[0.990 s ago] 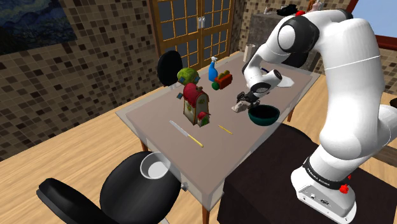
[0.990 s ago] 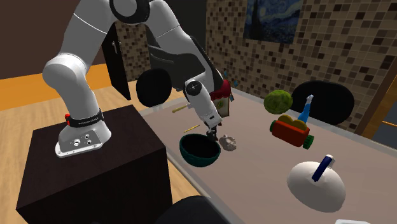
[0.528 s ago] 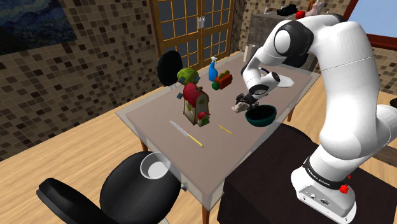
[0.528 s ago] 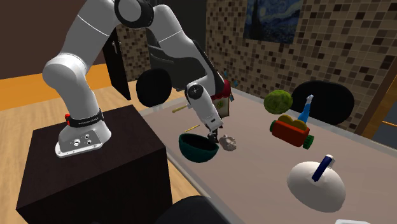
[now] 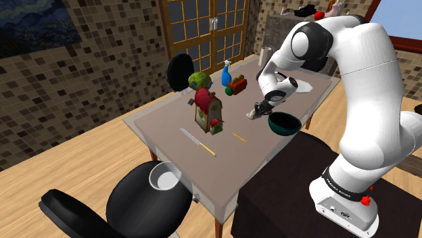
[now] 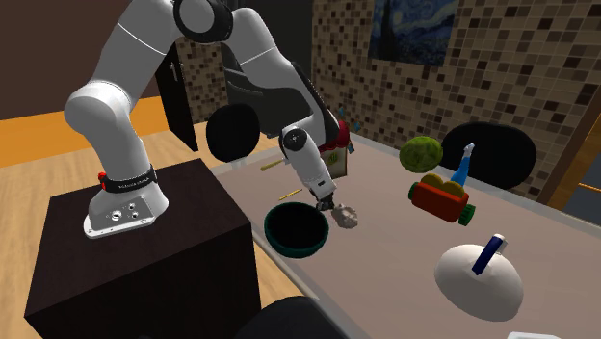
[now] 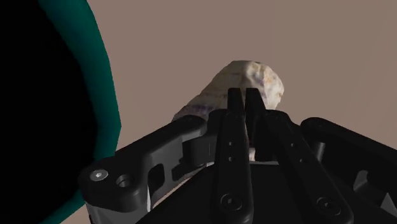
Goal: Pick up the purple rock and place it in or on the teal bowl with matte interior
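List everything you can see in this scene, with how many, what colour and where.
table: one, grey-brown, middle of the room
teal bowl: one, teal, at the table's edge
rock: one, pale with faint purple, beside the teal bowl
birdhouse: one, red and green, mid-table
ball: one, mossy green, far side
toy: one, red and green, far side
spray bottle: one, blue, beside the toy
dome: one, white with blue handle, table end
sticks: two, one yellow, one pale, near the birdhouse
grey bowl: one, grey, near corner
chairs: four, black, around the table
stand: one, dark
arm: one, white
gripper: one, black, shut, at the rock
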Motion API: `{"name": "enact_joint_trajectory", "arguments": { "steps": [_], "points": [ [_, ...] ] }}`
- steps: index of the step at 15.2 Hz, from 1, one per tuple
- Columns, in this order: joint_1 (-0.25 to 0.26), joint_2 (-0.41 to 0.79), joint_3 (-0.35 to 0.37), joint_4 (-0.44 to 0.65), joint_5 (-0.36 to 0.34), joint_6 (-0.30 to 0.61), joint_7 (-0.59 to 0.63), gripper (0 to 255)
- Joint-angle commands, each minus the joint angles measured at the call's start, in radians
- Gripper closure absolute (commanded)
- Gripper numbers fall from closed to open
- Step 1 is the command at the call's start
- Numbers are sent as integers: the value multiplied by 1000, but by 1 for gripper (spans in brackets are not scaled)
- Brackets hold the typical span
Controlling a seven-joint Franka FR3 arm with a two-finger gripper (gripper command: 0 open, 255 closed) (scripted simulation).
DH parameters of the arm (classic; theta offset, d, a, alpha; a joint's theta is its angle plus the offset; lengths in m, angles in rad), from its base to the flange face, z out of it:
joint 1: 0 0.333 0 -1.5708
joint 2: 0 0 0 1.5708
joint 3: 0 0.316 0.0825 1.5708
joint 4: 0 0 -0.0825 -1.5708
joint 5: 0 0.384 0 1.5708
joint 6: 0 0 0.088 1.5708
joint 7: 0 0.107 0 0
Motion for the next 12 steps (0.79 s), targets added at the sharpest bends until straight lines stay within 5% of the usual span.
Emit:
{"name": "enact_joint_trajectory", "arguments": {
  "steps": [1, 5, 6, 8, 9, 11, 12],
  "points": [
    [0, 0, 0, 0, 0, 0, 0, 255],
    [0, 0, 0, 1, -1, 0, 1, 255],
    [0, 0, 0, 1, -1, 0, 1, 0],
    [17, 20, -64, 65, -643, -85, 809, 0],
    [38, 56, -131, 151, -829, -219, 1084, 0],
    [102, 213, -318, 429, -917, -589, 1410, 0],
    [60, 307, -345, 609, -955, -768, 1557, 0]
  ]
}}
